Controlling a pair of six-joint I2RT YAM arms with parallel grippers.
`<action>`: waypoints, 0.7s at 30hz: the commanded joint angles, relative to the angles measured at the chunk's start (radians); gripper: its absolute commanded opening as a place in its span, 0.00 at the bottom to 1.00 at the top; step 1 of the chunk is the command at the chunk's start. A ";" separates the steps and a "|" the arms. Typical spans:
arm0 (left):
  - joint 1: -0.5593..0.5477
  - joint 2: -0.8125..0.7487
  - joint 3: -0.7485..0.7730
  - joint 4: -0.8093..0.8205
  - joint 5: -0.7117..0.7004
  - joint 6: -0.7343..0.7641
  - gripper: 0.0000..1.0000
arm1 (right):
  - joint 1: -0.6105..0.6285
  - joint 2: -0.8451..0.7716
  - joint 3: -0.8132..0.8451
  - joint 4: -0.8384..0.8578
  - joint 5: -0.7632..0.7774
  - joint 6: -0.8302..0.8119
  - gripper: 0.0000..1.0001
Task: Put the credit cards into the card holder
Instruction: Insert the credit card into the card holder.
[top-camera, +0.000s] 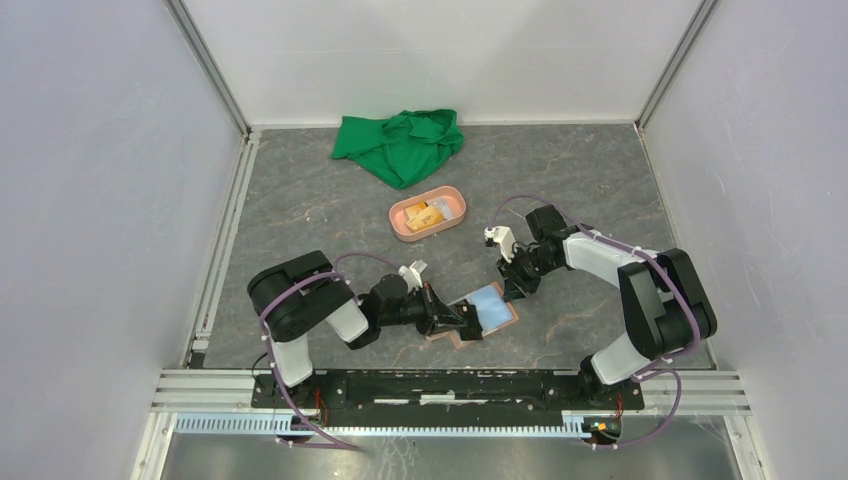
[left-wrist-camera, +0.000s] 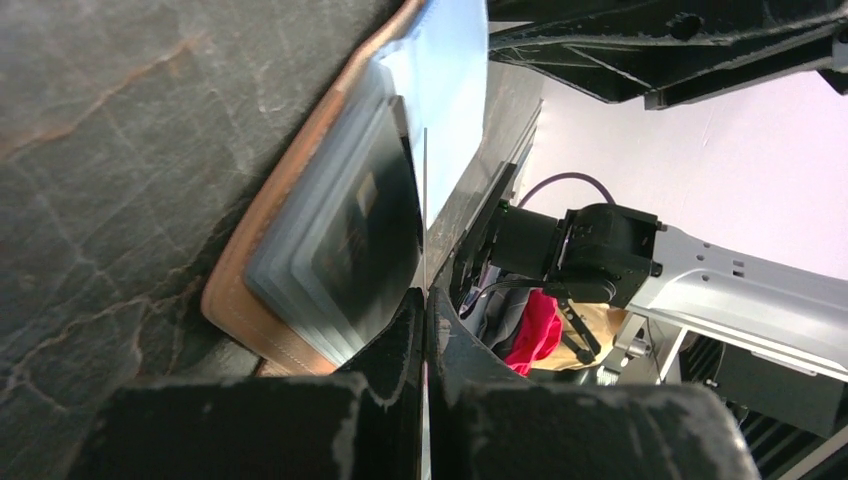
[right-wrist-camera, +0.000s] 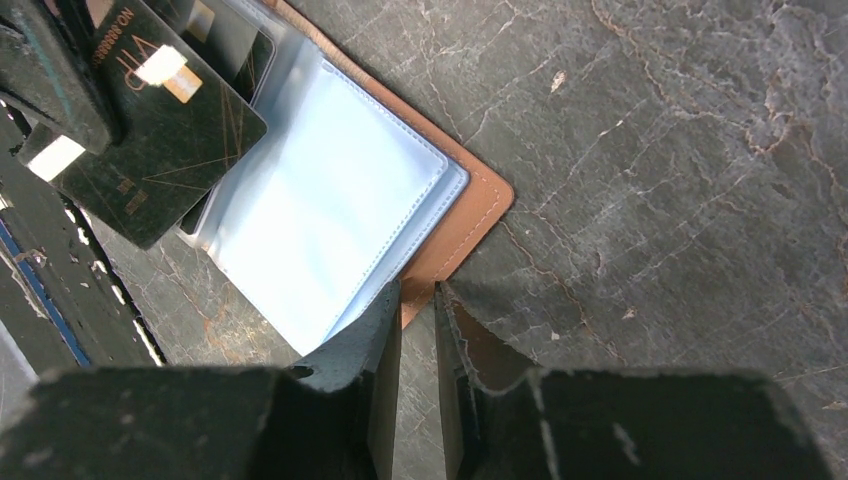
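The tan card holder (top-camera: 505, 318) lies open on the table between the arms, its pale blue sleeves (right-wrist-camera: 330, 210) facing up. My left gripper (top-camera: 467, 325) is shut on a black credit card (right-wrist-camera: 150, 130), held over the holder's left half. In the left wrist view that card (left-wrist-camera: 425, 200) shows edge-on as a thin line between the closed fingers (left-wrist-camera: 400, 340). Another dark card (left-wrist-camera: 360, 230) sits inside a clear sleeve. My right gripper (right-wrist-camera: 418, 295) is down at the holder's right edge (right-wrist-camera: 470, 220), jaws a narrow gap apart with the tan edge between them.
A salmon-pink oval tray (top-camera: 400, 230) with yellowish items stands behind the holder. A green cloth (top-camera: 400, 145) is bunched at the back. A metal rail (top-camera: 450, 385) runs along the near edge, and white walls close in on three sides.
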 joint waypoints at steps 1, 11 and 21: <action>-0.004 0.043 0.013 0.065 0.012 -0.087 0.02 | 0.009 0.010 0.026 -0.005 0.017 -0.005 0.24; -0.004 0.093 0.012 0.094 -0.018 -0.147 0.02 | 0.009 0.005 0.026 -0.005 0.014 -0.003 0.24; -0.004 0.112 0.034 0.061 -0.050 -0.123 0.02 | 0.008 0.000 0.026 -0.006 0.009 -0.003 0.24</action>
